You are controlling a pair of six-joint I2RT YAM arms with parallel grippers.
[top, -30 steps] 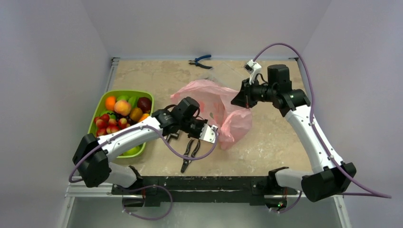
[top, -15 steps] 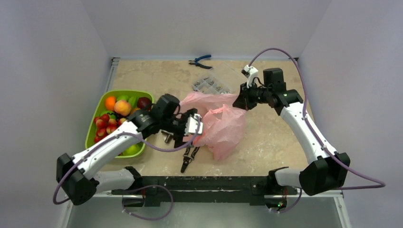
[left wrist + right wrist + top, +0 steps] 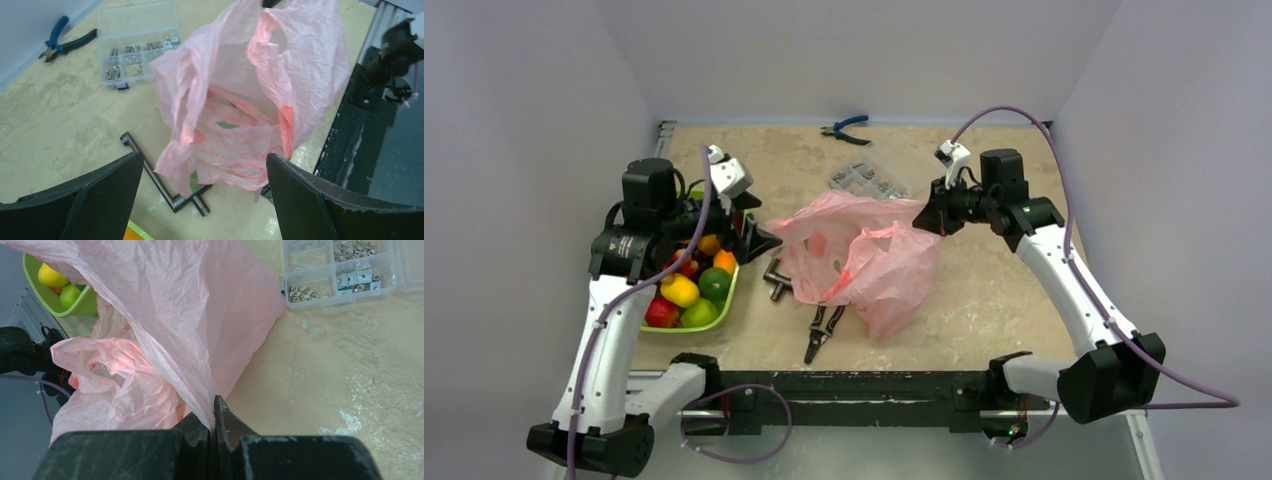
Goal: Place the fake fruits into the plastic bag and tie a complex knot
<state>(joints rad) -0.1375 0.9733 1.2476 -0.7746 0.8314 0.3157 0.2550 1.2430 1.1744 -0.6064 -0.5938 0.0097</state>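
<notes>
So the right gripper (image 3: 215, 416) is clamped tight on a fold of the pink plastic bag (image 3: 864, 255), holding that edge up while the rest of the bag slumps on the table (image 3: 1004, 290) between the two arms, mouth gaping toward the left side. Meanwhile the left gripper (image 3: 202, 157) is spread wide with nothing in it, hanging over the right end of the lime-green tray (image 3: 87, 307) and pointed at the bag opening. The fake fruits (image 3: 686, 292) are piled in that tray: a lemon, a couple of green ones, some red, one orange. The red and green showing inside the bag is just print on the film. A clear parts box (image 3: 869, 178) sits just behind the bag, blue-handled pliers (image 3: 844, 128) at the far edge, black pliers (image 3: 822, 330) and a black L-shaped tool (image 3: 776, 280) right by the bag's near-left side
</notes>
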